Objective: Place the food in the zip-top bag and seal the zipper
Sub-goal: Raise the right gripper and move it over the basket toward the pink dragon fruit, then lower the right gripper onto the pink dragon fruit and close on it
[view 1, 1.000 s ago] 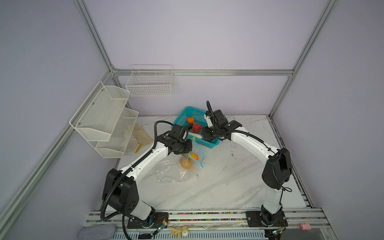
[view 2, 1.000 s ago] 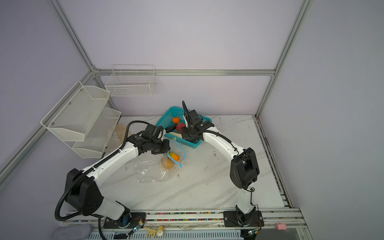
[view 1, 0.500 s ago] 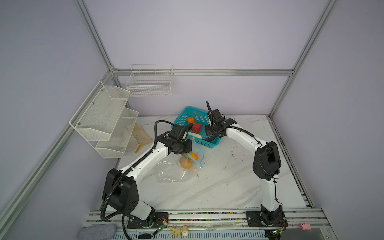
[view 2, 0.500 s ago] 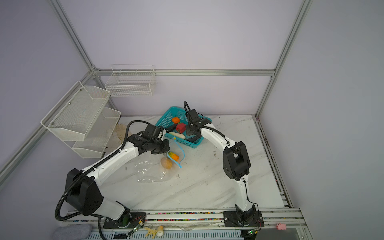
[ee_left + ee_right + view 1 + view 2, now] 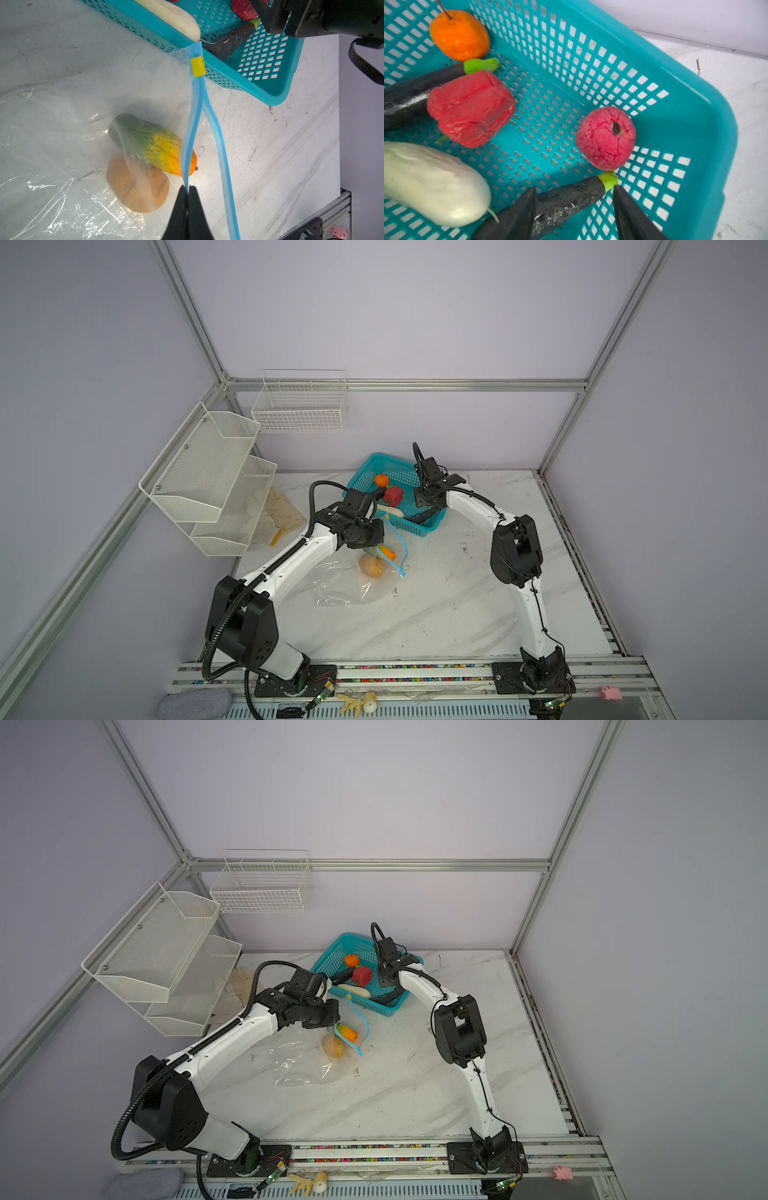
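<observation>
Clear zip-top bag [image 5: 299, 1061] w/ two food pcs [image 5: 333, 1048] on table [image 5: 415, 1085] — left end effector [image 5: 333, 1027] at its zipper [image 5: 368, 1027].

Your left arm [image 5: 291, 568] stretches from its base at the front left up and across toward the middle, with the wrist [image 5: 357, 526] bent downward. Your left gripper [image 5: 188, 189] points down, its two black fingers [image 5: 178, 209] pressed together and pinching the zipper [image 5: 192, 133] between their tips. Your right arm [image 5: 519, 605] rises from the front right, folds at the elbow [image 5: 515, 551] and reaches back toward the left. Your right gripper [image 5: 574, 189] sits low, angled downward, with its jaws standing well apart.
</observation>
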